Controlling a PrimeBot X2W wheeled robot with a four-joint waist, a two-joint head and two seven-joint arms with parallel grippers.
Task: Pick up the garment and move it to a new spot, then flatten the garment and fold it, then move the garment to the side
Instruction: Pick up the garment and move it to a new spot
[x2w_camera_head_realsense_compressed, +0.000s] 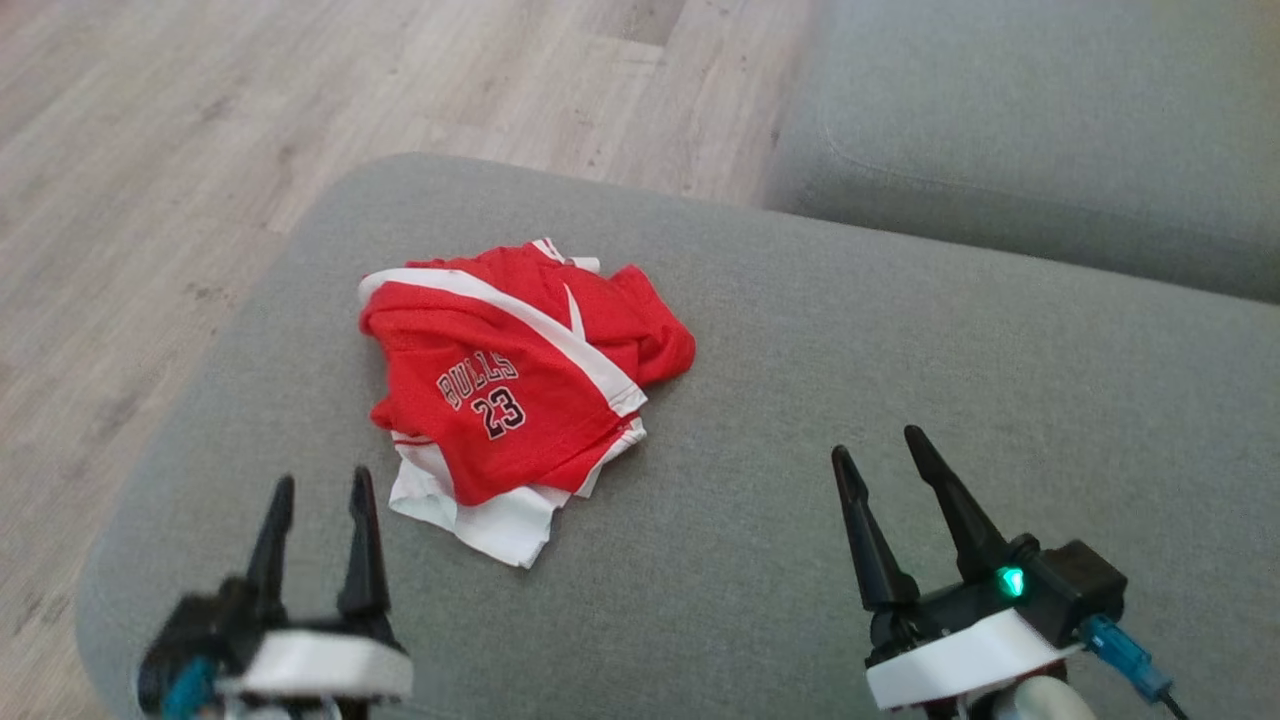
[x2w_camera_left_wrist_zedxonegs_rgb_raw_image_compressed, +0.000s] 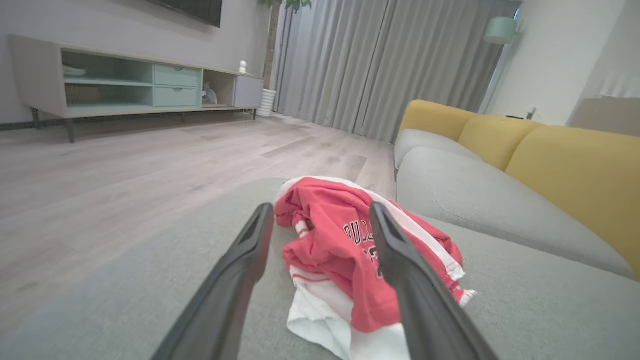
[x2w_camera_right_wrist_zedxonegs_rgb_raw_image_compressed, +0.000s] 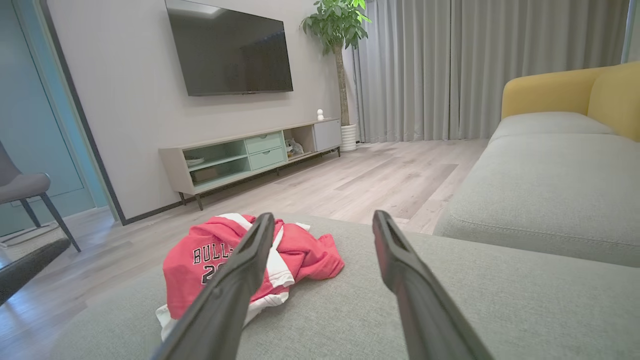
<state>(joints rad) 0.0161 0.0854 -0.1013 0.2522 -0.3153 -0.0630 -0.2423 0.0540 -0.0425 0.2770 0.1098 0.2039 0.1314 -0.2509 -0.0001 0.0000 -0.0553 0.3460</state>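
**Head view, left to right.** Pale wood-plank floor (x2w_camera_head_realsense_compressed: 150, 150) borders a wide grey fabric ottoman cushion (x2w_camera_head_realsense_compressed: 800, 400). The left gripper (x2w_camera_head_realsense_compressed: 323, 478) hovers over the cushion's near left corner. Its two dark fingers are parted by a moderate gap and grasp nothing. Near its tips, not touching them, lies the crumpled red and white jersey garment (x2w_camera_head_realsense_compressed: 520, 380), printed "BULLS 23". It rests on the left half of the cushion, with a white hem spilling toward the near side. The right gripper (x2w_camera_head_realsense_compressed: 875, 442) stands well apart from the garment over the cushion's near right. Its fingers are likewise spread and empty, and a green light glows at its base. A second grey sofa seat (x2w_camera_head_realsense_compressed: 1050, 120) occupies the upper right.

**Right wrist view, left to right.** A grey chair on dark legs (x2w_camera_right_wrist_zedxonegs_rgb_raw_image_compressed: 25, 187) stands at the edge. A long low media cabinet (x2w_camera_right_wrist_zedxonegs_rgb_raw_image_compressed: 250, 150) sits beneath a wall-mounted black television (x2w_camera_right_wrist_zedxonegs_rgb_raw_image_compressed: 230, 47).
- The cabinet's left open compartment holds a pale bowl (x2w_camera_right_wrist_zedxonegs_rgb_raw_image_compressed: 194, 161) on its upper shelf and a box-like item (x2w_camera_right_wrist_zedxonegs_rgb_raw_image_compressed: 204, 175) below.
- The two mint drawers at centre are closed.
- The open compartment to their right holds a small object too blurred to identify.

A white ribbed pot (x2w_camera_right_wrist_zedxonegs_rgb_raw_image_compressed: 348, 137) holds a tall leafy green plant (x2w_camera_right_wrist_zedxonegs_rgb_raw_image_compressed: 340, 20). Grey curtains (x2w_camera_right_wrist_zedxonegs_rgb_raw_image_compressed: 450, 65) and a yellow sofa backrest (x2w_camera_right_wrist_zedxonegs_rgb_raw_image_compressed: 550, 92) follow.
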